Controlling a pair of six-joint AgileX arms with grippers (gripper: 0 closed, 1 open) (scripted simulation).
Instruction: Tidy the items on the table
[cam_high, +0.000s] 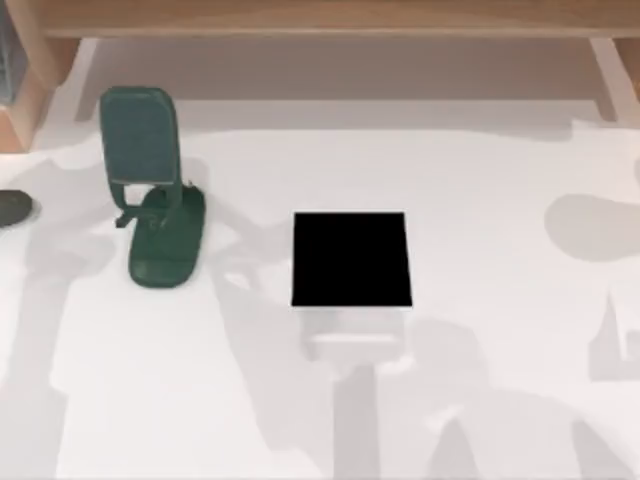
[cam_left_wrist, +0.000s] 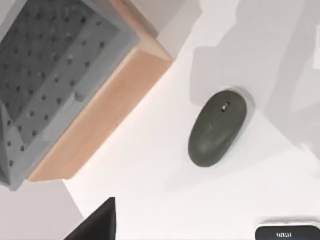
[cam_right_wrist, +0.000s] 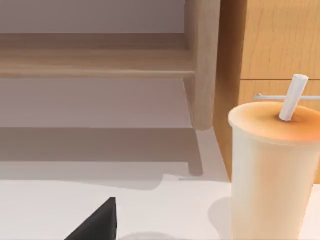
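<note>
Hovering above the wide white bench (cam_left_wrist: 165, 200), your left gripper (cam_left_wrist: 95, 225) is showing as a single dark wedge at the edge of the left wrist view, and I cannot tell whether it is released or clenched. Just beyond it the small grey oval computer mouse (cam_left_wrist: 217, 128) is lying flat, wheel up, touching nothing else. The corner of the light wooden shelf (cam_left_wrist: 105, 107) and its grey perforated panel (cam_left_wrist: 55, 60) are sitting near it.

Judging by that framing, you are lining up to pick the mouse. You should be centring the gripper over its middle, turning to close across the narrow width rather than along the length, and coming straight down. The smooth domed shell is likely to squirt out of a lopsided pinch. Be watching the shelf corner on that side while you are descending.

The top view is giving you what the wrist camera is not. There the mouse (cam_high: 12, 208) is sitting at the bench's far left edge, well apart from the dark green phone stand (cam_high: 150, 195). It is farther again from the black square pad (cam_high: 350, 258) in the middle, and the shelf is running along the back.

The right wrist view is adding the other end. The right gripper (cam_right_wrist: 95, 225), its state likewise impossible to tell, is idling near a pale cup with a straw (cam_right_wrist: 270, 170) beside the shelf's upright.
</note>
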